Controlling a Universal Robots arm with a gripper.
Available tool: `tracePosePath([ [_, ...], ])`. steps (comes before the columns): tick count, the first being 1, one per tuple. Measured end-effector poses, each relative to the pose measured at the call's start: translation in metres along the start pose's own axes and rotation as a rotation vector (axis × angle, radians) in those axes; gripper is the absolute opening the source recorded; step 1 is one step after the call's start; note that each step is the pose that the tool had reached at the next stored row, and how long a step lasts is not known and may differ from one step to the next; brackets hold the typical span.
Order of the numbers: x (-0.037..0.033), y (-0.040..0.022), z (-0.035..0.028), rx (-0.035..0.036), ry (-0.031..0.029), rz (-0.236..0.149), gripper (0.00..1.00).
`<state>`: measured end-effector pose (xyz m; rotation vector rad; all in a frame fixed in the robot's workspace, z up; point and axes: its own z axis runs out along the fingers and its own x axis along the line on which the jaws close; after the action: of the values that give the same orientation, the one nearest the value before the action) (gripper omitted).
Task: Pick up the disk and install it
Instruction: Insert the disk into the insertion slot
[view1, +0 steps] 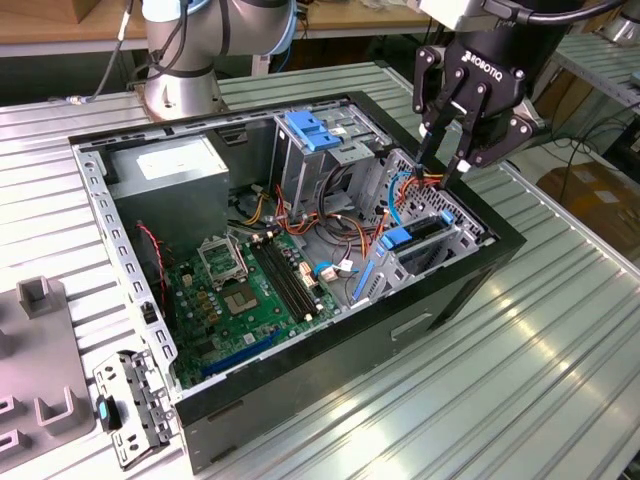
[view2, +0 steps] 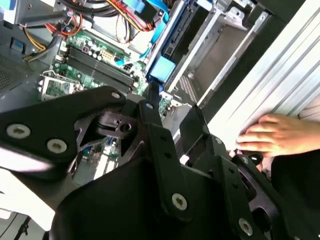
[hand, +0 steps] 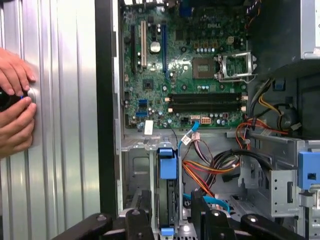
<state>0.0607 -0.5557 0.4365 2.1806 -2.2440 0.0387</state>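
The disk (view1: 418, 236) stands on edge in the drive bay at the end of the open computer case (view1: 440, 310) on the exterior view's right, its blue carrier rail toward the motherboard. In both wrist views it shows edge-on with a blue tab (hand: 167, 165) (view2: 162, 70). My gripper (view1: 440, 165) hangs just above the bay, partly open, one finger on each side of the disk's slot and nothing held between them. The fingers (hand: 200, 215) straddle the disk's top edge in the first wrist view. In the second wrist view the gripper (view2: 172, 107) hovers over the bay.
Inside the case lie a green motherboard (view1: 250, 290), a grey power-supply box (view1: 170, 165), a tall metal cage with a blue bracket (view1: 310, 130) and loose cables (view1: 330, 235). A person's hands (hand: 15, 110) rest on the ribbed table beside the case. A grey fixture (view1: 40, 360) stands on the exterior view's left.
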Motion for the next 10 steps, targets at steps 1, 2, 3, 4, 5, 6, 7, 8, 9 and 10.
tracePosePath([
  [1, 0.0000, 0.0000, 0.0021, 0.0001, 0.0001, 0.000, 0.45],
  [2, -0.0001, 0.0000, 0.0040, 0.0001, 0.0002, 0.000, 0.45],
  [3, -0.0002, 0.0000, 0.0061, 0.0001, 0.0002, 0.000, 0.45],
  [4, -0.0002, 0.0001, 0.0083, 0.0001, 0.0002, 0.000, 0.43],
  [5, -0.0002, 0.0001, 0.0117, 0.0001, 0.0002, 0.000, 0.36],
  [6, -0.0001, 0.0001, 0.0157, 0.0001, 0.0003, 0.000, 0.24],
  [7, 0.0000, 0.0001, 0.0189, 0.0000, 0.0002, 0.000, 0.24],
  [8, 0.0000, 0.0001, 0.0210, 0.0001, 0.0002, 0.000, 0.18],
  [9, 0.0001, 0.0000, 0.0230, 0.0001, 0.0003, 0.000, 0.11],
  [10, 0.0001, 0.0000, 0.0261, 0.0001, 0.0002, 0.000, 0.11],
])
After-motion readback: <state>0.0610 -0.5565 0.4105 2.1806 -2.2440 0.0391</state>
